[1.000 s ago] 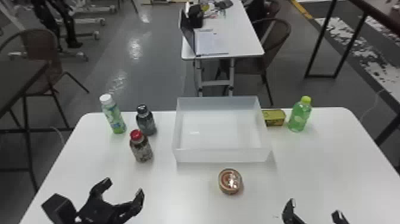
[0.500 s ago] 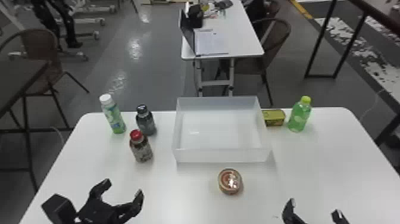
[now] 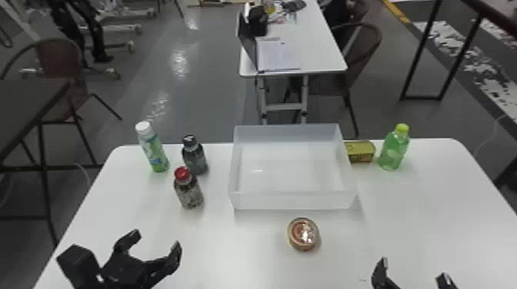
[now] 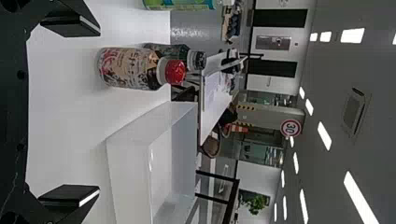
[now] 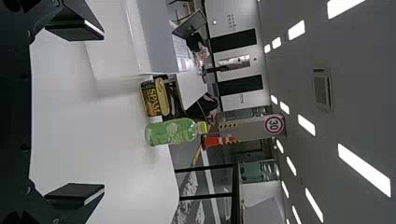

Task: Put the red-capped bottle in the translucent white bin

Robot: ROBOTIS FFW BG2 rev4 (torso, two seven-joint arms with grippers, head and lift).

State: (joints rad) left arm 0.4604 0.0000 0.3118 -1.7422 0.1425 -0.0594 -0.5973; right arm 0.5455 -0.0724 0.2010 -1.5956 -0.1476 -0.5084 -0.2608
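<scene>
Two grippers: left gripper [image 3: 157, 239] and right gripper [image 3: 413, 269], over the near part of the white table [image 3: 423, 211], each with its jaws wide apart.
Red-capped bottle [image 3: 189, 194]: upright on the tabletop, beyond the left jaws and apart from them, outside the bin.
Translucent white bin [image 3: 292, 201]: farther out than both pairs of jaws, sideways between them.
Other bottles: dark bottle [image 3: 195, 159] just behind the red-capped one; white-capped bottle [image 3: 154, 153] well beyond the left jaws; green bottle [image 3: 394, 150] well beyond the right jaws.
Tins: round tin [image 3: 303, 234] sideways between the two pairs of jaws, a little farther out; yellow tin [image 3: 360, 151] beyond the right jaws, beside the bin.
Surface: smooth white, rounded at its far corners.
Room: past the jaws, shiny grey floor [image 3: 200, 92], second table [image 3: 319, 50] with papers [image 3: 277, 55], brown chair [image 3: 59, 57]; strip lights [image 4: 352, 35] overhead.
</scene>
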